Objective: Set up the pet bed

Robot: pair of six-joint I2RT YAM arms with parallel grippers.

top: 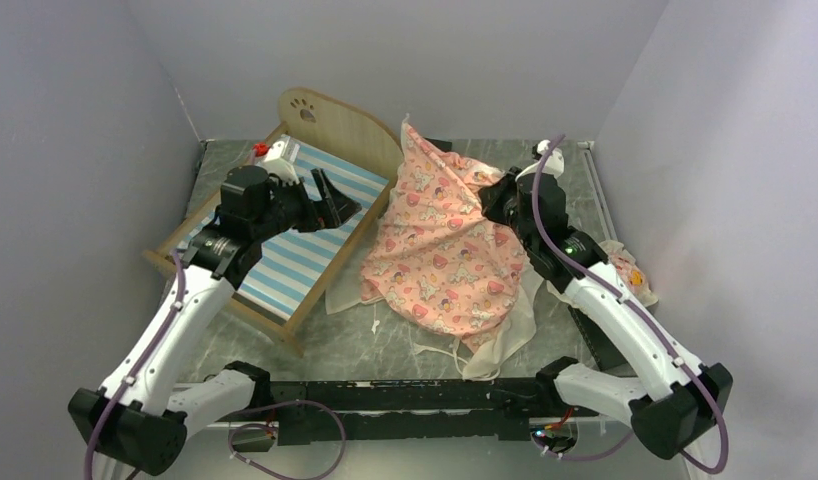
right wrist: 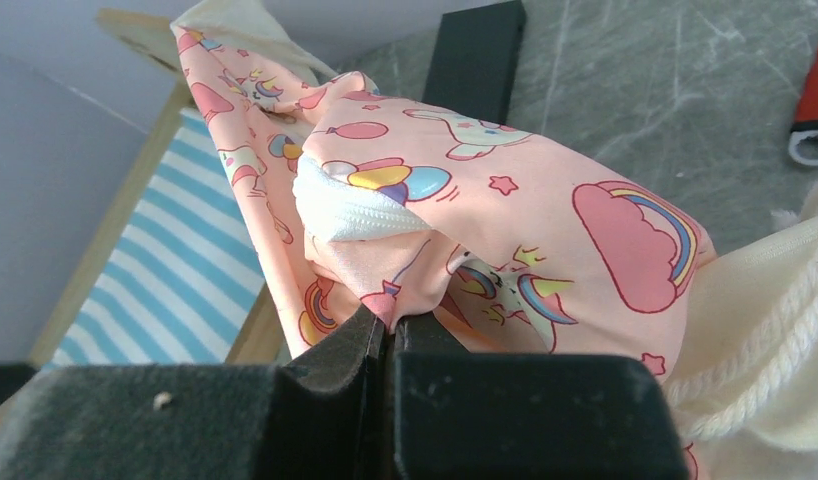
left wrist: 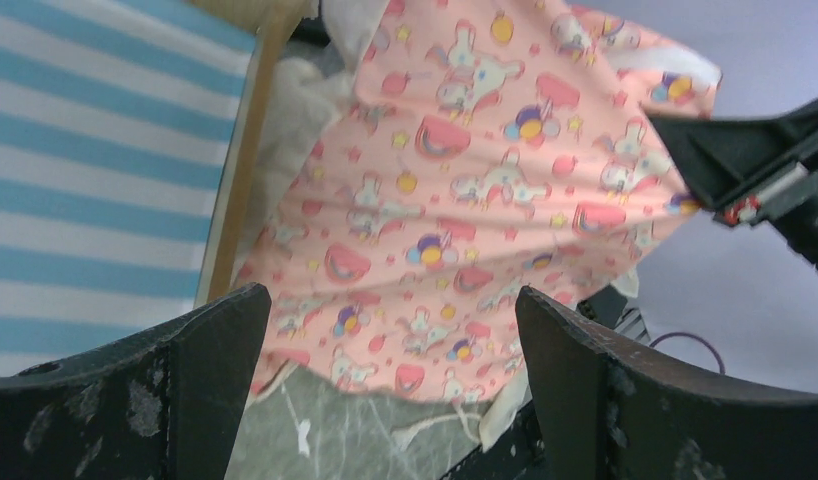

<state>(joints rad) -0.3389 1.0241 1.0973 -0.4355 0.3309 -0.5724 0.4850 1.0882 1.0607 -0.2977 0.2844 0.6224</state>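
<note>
The pet bed [top: 337, 124] is a light-wood frame with a paw-print headboard and a bare blue-and-white striped base [left wrist: 95, 190], standing at the left. To its right the pink cartoon-print mattress [top: 445, 245] is lifted and draped, its lower edge trailing on the table. My right gripper [right wrist: 390, 325] is shut on a pinched fold of that mattress [right wrist: 545, 230] at its upper right side. My left gripper [left wrist: 393, 300] hovers over the bed's right rail, jaws wide open with nothing between them, facing the mattress [left wrist: 455, 200].
A small frilled pillow [top: 630, 272] lies by the right wall. A red-and-white part of my left arm's wrist shows near the bed's back left corner. Grey walls close in on three sides. Cream ruffle and cords [top: 485, 350] hang near the front rail.
</note>
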